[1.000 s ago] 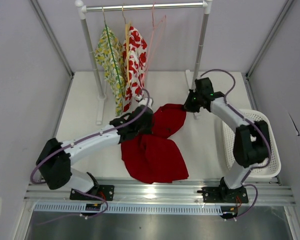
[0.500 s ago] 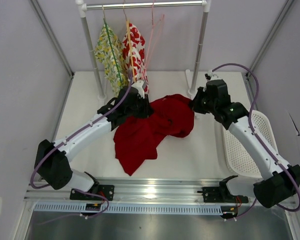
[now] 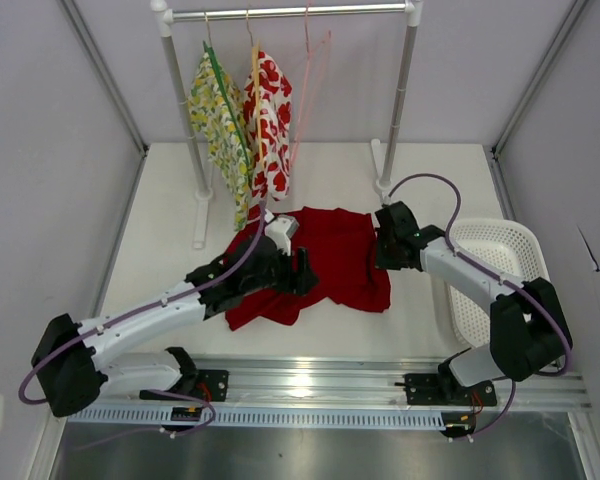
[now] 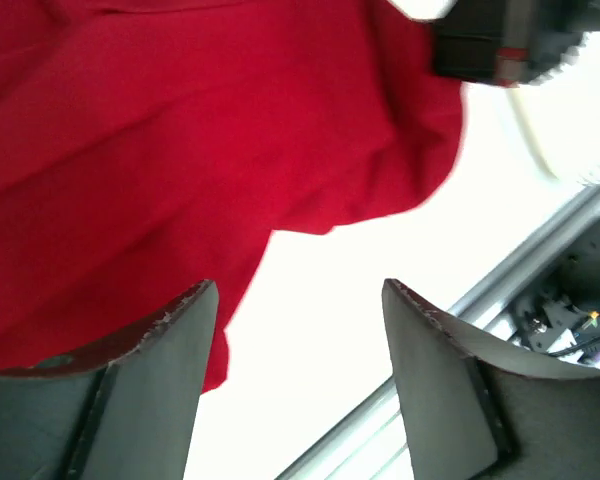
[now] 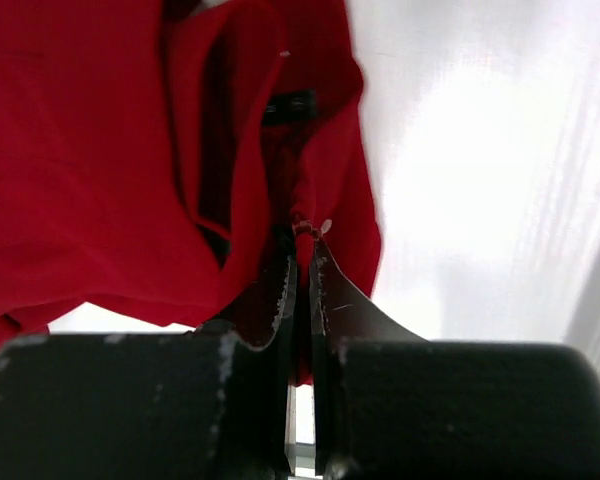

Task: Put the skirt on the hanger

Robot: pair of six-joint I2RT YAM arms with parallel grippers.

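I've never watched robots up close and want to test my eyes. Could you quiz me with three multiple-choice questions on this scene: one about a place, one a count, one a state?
1. Where is the red skirt?
A. on the table
B. folded on a shelf
C. on the floor

2. How many garments hang from the rail?
A. one
B. two
C. four

3. The right gripper is:
A. wide open
B. shut on the red skirt's cloth
C. holding a bottle

Answers:
1. A, it lies rumpled on the table between the arms.
2. B, a yellow-green floral garment and a white garment with red flowers.
3. B, the wrist view shows its jaws pinching red cloth.
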